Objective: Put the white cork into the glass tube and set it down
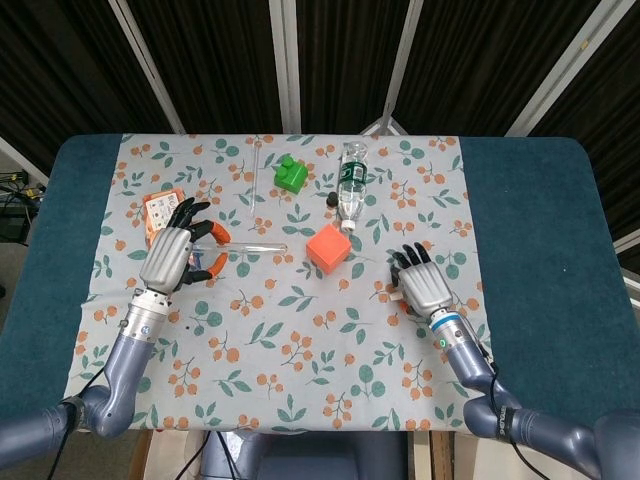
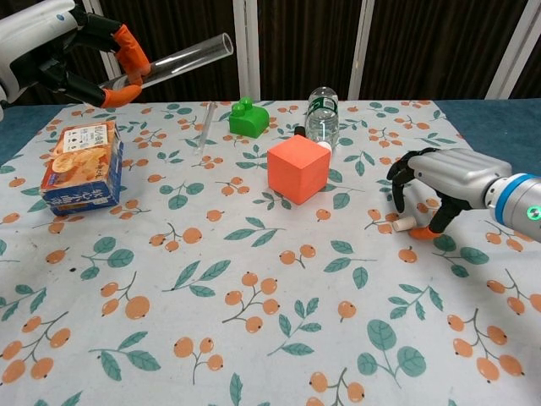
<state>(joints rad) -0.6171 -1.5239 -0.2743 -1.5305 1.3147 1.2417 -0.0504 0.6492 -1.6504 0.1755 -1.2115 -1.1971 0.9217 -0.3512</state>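
Lying on the flowered tablecloth (image 2: 254, 338) at the right of the chest view, the white cork (image 2: 402, 224) sits under my right hand (image 2: 439, 182), whose dark fingers (image 2: 397, 182) arch over it with the orange-tipped thumb just beside it; whether any fingertip actually touches the cork I cannot tell, and it is not lifted, so this hand grasps nothing. In the head view that right hand (image 1: 424, 284) is at the lower right of the cloth. My left hand (image 2: 59, 51), in the upper left corner of the chest view, grasps the glass tube (image 2: 182, 59) between orange-tipped fingers, the tube raised off the table and slanting up toward the right with its open end free. From above, my left hand (image 1: 172, 257) and the tube (image 1: 255, 248) show at the left of the cloth. Below it stands a blue-and-orange snack box (image 2: 79, 167) with print too small to read. Near the centre sits an orange cube (image 2: 297, 168); behind it lie a green block (image 2: 248, 118) and a clear plastic bottle (image 2: 322, 117) whose label I cannot read.
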